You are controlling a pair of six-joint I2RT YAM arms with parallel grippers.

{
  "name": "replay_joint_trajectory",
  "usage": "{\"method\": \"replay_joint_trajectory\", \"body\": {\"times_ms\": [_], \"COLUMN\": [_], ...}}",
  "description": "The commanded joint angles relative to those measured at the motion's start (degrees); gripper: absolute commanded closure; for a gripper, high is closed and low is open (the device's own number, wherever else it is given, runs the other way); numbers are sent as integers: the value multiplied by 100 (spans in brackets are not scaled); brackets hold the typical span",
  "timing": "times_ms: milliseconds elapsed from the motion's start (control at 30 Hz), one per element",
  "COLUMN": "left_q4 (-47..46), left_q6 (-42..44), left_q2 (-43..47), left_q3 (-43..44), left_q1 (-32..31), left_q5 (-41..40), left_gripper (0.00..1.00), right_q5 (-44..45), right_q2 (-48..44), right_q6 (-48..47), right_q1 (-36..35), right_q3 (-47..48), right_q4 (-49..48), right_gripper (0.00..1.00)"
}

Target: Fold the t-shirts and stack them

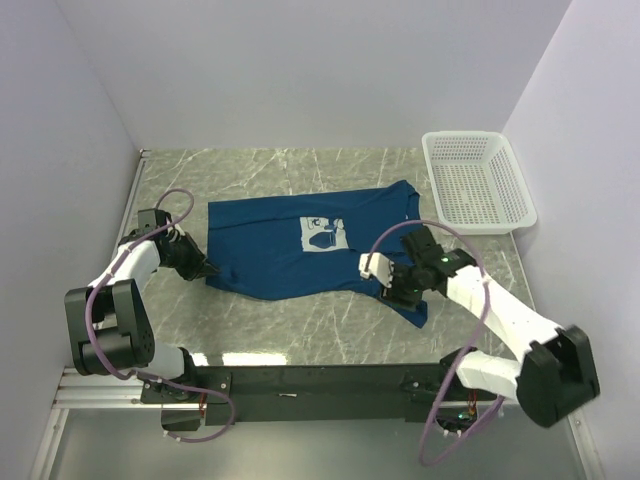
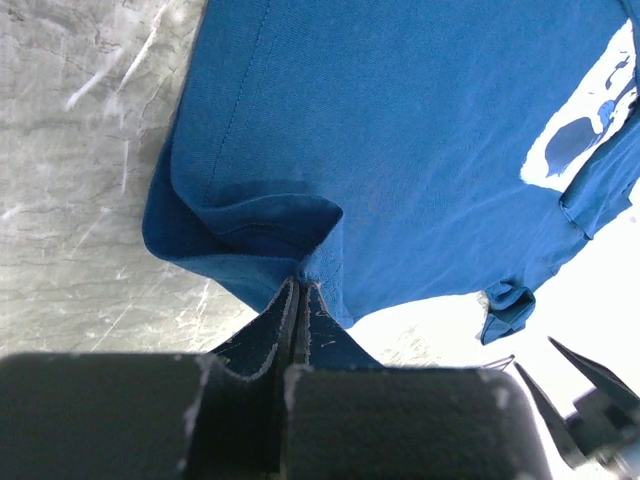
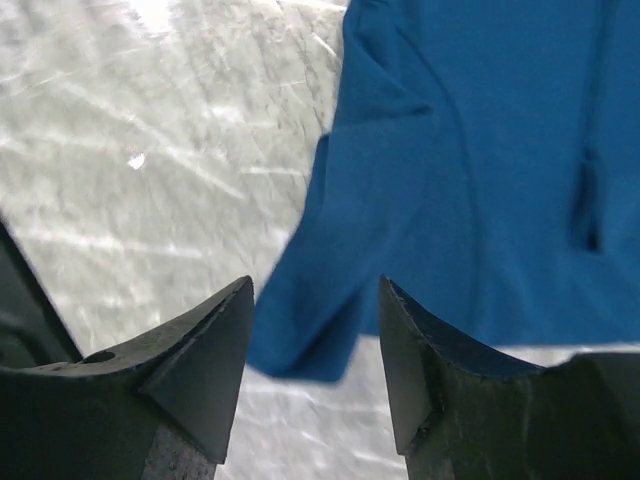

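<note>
At the near edge, the left gripper (image 2: 300, 285) is seen closed on the near left corner of the dark blue t-shirt (image 1: 270, 245), with a pleat of cloth pinched between its fingertips. The right gripper (image 3: 315, 290) is seen with its jaws apart. The shirt's near sleeve (image 3: 305, 325) lies in the gap between them, and no grip on it can be made out.

The t-shirt is spread flat on the marble table (image 1: 300, 335), its long axis running left to right — hem toward the left arm, sleeves toward the right. Each end is thus nearest the arm on its own side. From the right gripper, the body of the shirt lies ahead and toward the left arm. Both arms are stretched low and forward, wrists tipped down to the cloth.

The white print (image 1: 322, 235) faces up at mid-chest. Farther off, at the far right corner, a white mesh basket (image 1: 478, 135) is set apart from the shirt — judged to play no part in the fold.
</note>
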State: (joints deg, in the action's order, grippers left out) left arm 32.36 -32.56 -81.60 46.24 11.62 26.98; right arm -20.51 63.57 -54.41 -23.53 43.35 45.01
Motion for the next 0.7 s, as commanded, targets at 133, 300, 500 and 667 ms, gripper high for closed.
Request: {"method": "replay_joint_trajectory", "body": {"times_ms": [133, 300, 500, 667], "left_q4": [-45, -72, -63, -54], "left_q6": [118, 109, 127, 127], "left_q2": [48, 13, 13, 13], "left_q3": [78, 96, 96, 105], "left_q1": [16, 16, 25, 25], "left_q5": [141, 176, 185, 193], "left_gripper": [99, 99, 99, 99], "right_q5": [759, 944, 1190, 1173], "right_q2": [665, 841, 1175, 1131], "right_q6": [1126, 1187, 1319, 1302], "right_q1": [-266, -336, -328, -319], "right_q3": [-248, -389, -380, -371], "right_q4": [-968, -1109, -1285, -1258], "right_gripper": [46, 47, 51, 52]}}
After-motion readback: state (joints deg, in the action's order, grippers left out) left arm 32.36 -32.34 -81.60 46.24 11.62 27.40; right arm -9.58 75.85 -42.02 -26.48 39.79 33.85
